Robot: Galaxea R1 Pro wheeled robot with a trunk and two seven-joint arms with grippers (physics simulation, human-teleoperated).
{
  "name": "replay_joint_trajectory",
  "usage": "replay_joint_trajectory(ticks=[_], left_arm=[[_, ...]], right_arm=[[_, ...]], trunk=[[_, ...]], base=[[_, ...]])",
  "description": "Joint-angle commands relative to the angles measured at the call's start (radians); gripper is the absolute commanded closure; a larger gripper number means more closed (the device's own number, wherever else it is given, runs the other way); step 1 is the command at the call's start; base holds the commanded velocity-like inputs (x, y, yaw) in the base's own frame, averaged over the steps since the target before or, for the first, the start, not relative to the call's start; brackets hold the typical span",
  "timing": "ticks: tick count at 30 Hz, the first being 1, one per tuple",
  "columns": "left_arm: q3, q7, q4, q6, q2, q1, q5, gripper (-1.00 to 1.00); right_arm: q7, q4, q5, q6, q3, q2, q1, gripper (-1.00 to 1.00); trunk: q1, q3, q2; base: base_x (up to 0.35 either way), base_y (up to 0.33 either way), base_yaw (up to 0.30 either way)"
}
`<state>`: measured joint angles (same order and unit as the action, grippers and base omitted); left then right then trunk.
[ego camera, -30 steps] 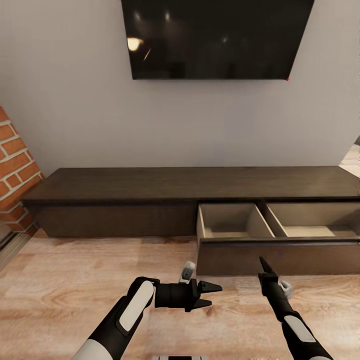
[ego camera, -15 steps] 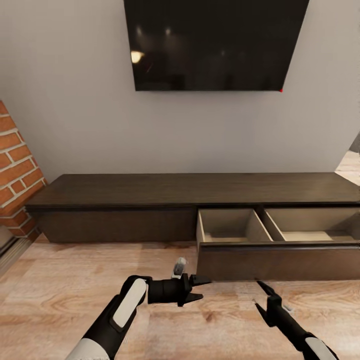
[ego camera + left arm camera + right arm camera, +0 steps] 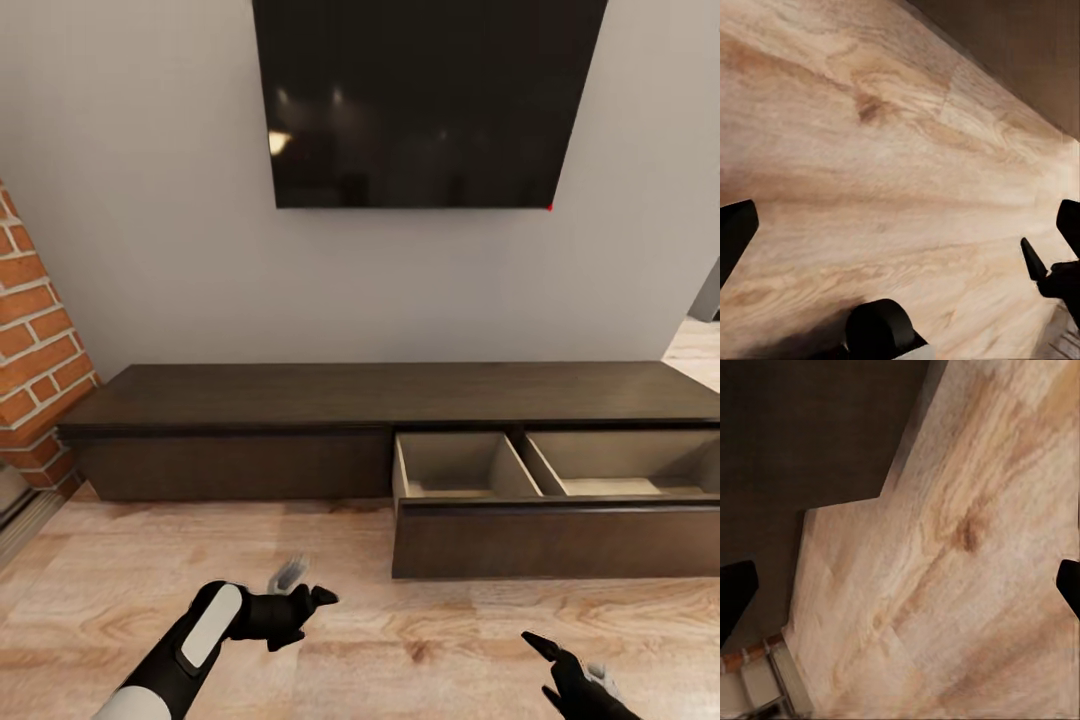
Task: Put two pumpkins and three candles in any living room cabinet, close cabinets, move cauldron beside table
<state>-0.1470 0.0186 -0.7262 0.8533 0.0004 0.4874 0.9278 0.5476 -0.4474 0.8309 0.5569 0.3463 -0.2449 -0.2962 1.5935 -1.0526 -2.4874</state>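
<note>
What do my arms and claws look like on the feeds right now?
Both arms are glossy black. The left arm has a white oval panel on its forearm and white shell further up. Each claw, left claw and right claw, has black tapered pointed fingers, with a small pale grey part at the wrist.

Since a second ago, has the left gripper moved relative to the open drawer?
Yes. The left gripper has pulled back from the open drawer front's corner, toward the robot and leftward.
</note>
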Motion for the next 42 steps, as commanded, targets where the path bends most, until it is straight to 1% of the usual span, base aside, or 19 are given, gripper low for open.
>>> replay_joint_trajectory(ticks=[1, 2, 3, 4, 6, 7, 9, 12, 15, 16, 17, 20, 22, 24, 29, 34, 36, 41, 42], left_arm=[[-0.002, -0.036, 0.017, -0.029, -0.002, 0.000, -0.001, -1.00], [-0.005, -0.092, 0.035, -0.078, -0.003, 0.000, 0.000, -1.00], [-0.006, -0.129, 0.043, -0.111, -0.005, 0.000, 0.001, -1.00], [-0.008, -0.177, 0.060, -0.155, -0.015, 0.000, 0.002, -1.00], [-0.010, -0.215, 0.083, -0.188, -0.033, 0.000, 0.002, -1.00], [-0.011, -0.240, 0.100, -0.208, -0.048, -0.001, 0.001, -1.00], [-0.012, -0.260, 0.114, -0.221, -0.058, -0.004, -0.003, -1.00], [-0.012, -0.272, 0.121, -0.234, -0.064, -0.005, -0.006, -1.00], [-0.013, -0.274, 0.135, -0.266, -0.066, -0.006, -0.005, -1.00], [-0.014, -0.275, 0.150, -0.284, -0.064, -0.007, -0.006, -1.00], [-0.014, -0.275, 0.151, -0.285, -0.065, -0.007, -0.006, -1.00], [-0.035, -0.276, 0.152, -0.287, -0.064, -0.007, -0.006, -1.00], [-0.041, -0.276, 0.153, -0.288, -0.062, -0.007, -0.006, -1.00], [-0.045, -0.276, 0.154, -0.292, -0.059, -0.007, -0.005, -1.00], [-0.047, -0.278, 0.179, -0.318, -0.057, -0.007, -0.005, -1.00], [-0.048, -0.279, 0.200, -0.338, -0.055, -0.007, -0.007, -1.00], [-0.049, -0.279, 0.202, -0.348, -0.055, -0.007, -0.007, -1.00], [-0.047, -0.279, 0.207, -0.366, -0.054, -0.007, -0.006, -1.00], [-0.047, -0.279, 0.210, -0.367, -0.054, -0.007, -0.006, -1.00]], right_arm=[[0.003, -0.002, -0.017, 0.006, -0.011, 0.002, 0.000, -1.00], [0.005, -0.003, -0.036, 0.005, -0.028, 0.003, 0.000, -1.00], [0.006, -0.004, -0.043, 0.002, -0.036, 0.004, 0.000, -1.00], [0.007, -0.005, -0.050, -0.006, -0.043, 0.005, 0.000, -1.00], [0.007, -0.005, -0.055, -0.016, -0.050, 0.006, 0.000, -1.00], [0.007, -0.005, -0.058, -0.023, -0.066, 0.008, 0.000, -1.00], [0.004, -0.005, -0.061, -0.028, -0.101, 0.017, 0.000, -1.00], [-0.003, -0.005, -0.062, -0.033, -0.169, 0.030, 0.000, -1.00], [-0.007, -0.005, -0.062, -0.052, -0.213, 0.035, 0.000, -1.00], [-0.016, -0.005, -0.064, -0.075, -0.240, 0.036, 0.000, -1.00], [-0.019, -0.004, -0.064, -0.080, -0.247, 0.036, 0.000, -1.00], [-0.023, 0.000, -0.064, -0.116, -0.261, 0.036, 0.000, -1.00], [-0.024, 0.000, -0.064, -0.145, -0.269, 0.037, 0.000, -1.00], [-0.024, 0.001, -0.064, -0.166, -0.286, 0.039, 0.000, -1.00], [-0.025, 0.001, -0.064, -0.178, -0.326, 0.042, 0.000, -1.00], [-0.030, 0.002, -0.061, -0.179, -0.339, 0.043, 0.000, -1.00], [-0.044, 0.002, -0.061, -0.179, -0.341, 0.044, 0.000, -1.00], [-0.123, 0.003, -0.062, -0.177, -0.342, 0.046, 0.000, -1.00], [-0.139, 0.003, -0.063, -0.177, -0.342, 0.053, 0.000, -1.00]], trunk=[[-0.004, 0.002, 0.007], [-0.008, 0.006, 0.014], [-0.012, 0.009, 0.021], [-0.016, 0.012, 0.028], [-0.023, 0.018, 0.042], [-0.027, 0.021, 0.049], [-0.035, 0.027, 0.063], [-0.046, 0.037, 0.084], [-0.058, 0.046, 0.105], [-0.062, 0.049, 0.112], [-0.066, 0.053, 0.119], [-0.077, 0.062, 0.140], [-0.085, 0.068, 0.154], [-0.092, 0.074, 0.168], [-0.112, 0.090, 0.203], [-0.131, 0.106, 0.238], [-0.138, 0.112, 0.252], [-0.158, 0.127, 0.287], [-0.161, 0.130, 0.294]], base=[[0.000, 0.000, 0.000], [0.000, 0.000, 0.000], [0.000, 0.000, 0.000], [0.000, 0.000, 0.000], [0.000, 0.000, 0.000], [0.000, 0.000, 0.000], [0.000, 0.000, 0.000], [0.000, 0.000, 0.000], [0.000, 0.000, 0.000], [0.000, 0.000, 0.000], [0.000, 0.000, 0.000], [0.000, 0.000, 0.000], [0.000, 0.000, 0.000], [0.000, 0.000, 0.000], [0.000, 0.000, 0.000], [0.000, 0.000, 0.000], [0.000, 0.000, 0.000], [0.000, 0.000, 0.127], [0.000, 0.000, 0.245]])
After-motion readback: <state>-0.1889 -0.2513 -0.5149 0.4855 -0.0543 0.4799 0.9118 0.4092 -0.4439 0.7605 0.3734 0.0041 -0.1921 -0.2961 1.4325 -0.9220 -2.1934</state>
